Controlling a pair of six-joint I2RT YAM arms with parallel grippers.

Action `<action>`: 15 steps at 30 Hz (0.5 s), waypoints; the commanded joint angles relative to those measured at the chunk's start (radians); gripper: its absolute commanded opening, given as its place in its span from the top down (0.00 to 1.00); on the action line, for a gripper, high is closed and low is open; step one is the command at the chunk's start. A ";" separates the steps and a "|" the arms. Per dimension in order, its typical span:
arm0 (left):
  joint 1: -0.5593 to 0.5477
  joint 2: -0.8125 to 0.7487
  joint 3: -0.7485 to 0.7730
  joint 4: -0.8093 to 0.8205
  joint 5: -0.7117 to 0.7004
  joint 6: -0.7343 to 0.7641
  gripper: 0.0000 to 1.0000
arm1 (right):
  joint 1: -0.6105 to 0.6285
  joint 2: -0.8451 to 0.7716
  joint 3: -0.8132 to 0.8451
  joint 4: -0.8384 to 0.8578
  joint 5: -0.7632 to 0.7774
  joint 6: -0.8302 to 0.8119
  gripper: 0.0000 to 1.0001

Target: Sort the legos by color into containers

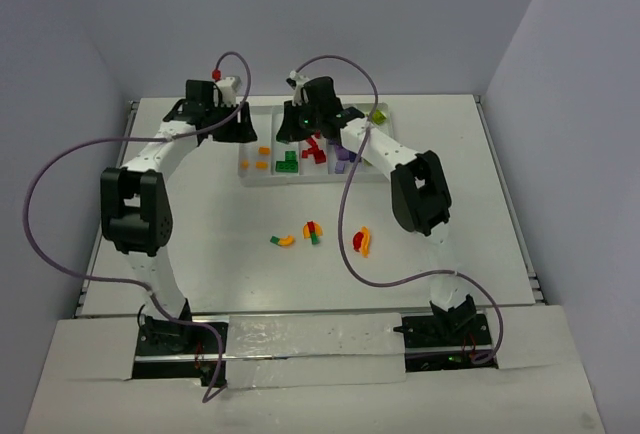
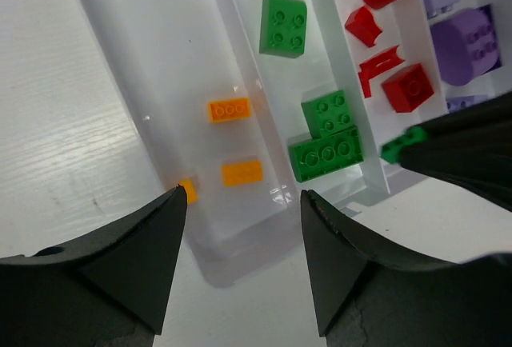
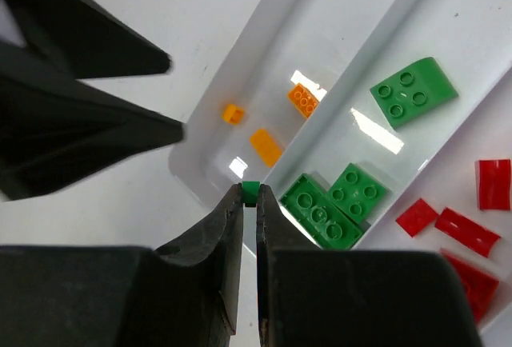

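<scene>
The white tray (image 1: 246,177) lies at the back centre, with orange (image 2: 230,110), dark green (image 2: 324,155), red (image 2: 408,87) and purple (image 2: 470,35) bricks in separate compartments. My left gripper (image 1: 240,129) is open and empty, and in the left wrist view (image 2: 242,203) it hangs over the near end of the orange compartment. My right gripper (image 1: 298,132) is shut on a tiny dark green brick (image 3: 250,191), held above the wall between the orange and green compartments (image 3: 250,195). That brick also shows in the left wrist view (image 2: 402,143).
Three small clusters of loose bricks lie on the table in front of the tray: green and orange (image 1: 282,241), red, orange and green (image 1: 313,230), red and orange (image 1: 362,241). A lime brick (image 1: 378,115) sits at the tray's far right corner. Purple cables loop beside both arms.
</scene>
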 commanded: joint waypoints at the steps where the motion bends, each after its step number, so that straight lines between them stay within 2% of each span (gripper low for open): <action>1: 0.035 -0.194 -0.034 0.019 0.076 -0.020 0.30 | 0.021 0.107 0.170 -0.027 0.092 0.023 1.00; 6: 0.049 -0.339 -0.171 0.040 0.073 0.008 0.15 | 0.026 0.184 0.238 -0.038 0.168 0.040 0.99; 9: 0.050 -0.388 -0.224 0.028 0.076 0.044 0.13 | 0.028 0.214 0.279 -0.056 0.211 0.036 0.91; 12: 0.054 -0.427 -0.271 -0.011 0.119 0.116 0.14 | 0.028 0.230 0.279 -0.059 0.221 0.029 0.71; 13: 0.052 -0.444 -0.296 -0.017 0.146 0.134 0.15 | 0.028 0.231 0.276 -0.056 0.221 0.030 0.58; 15: 0.052 -0.477 -0.346 -0.022 0.183 0.177 0.16 | 0.029 0.233 0.279 -0.057 0.215 0.029 0.45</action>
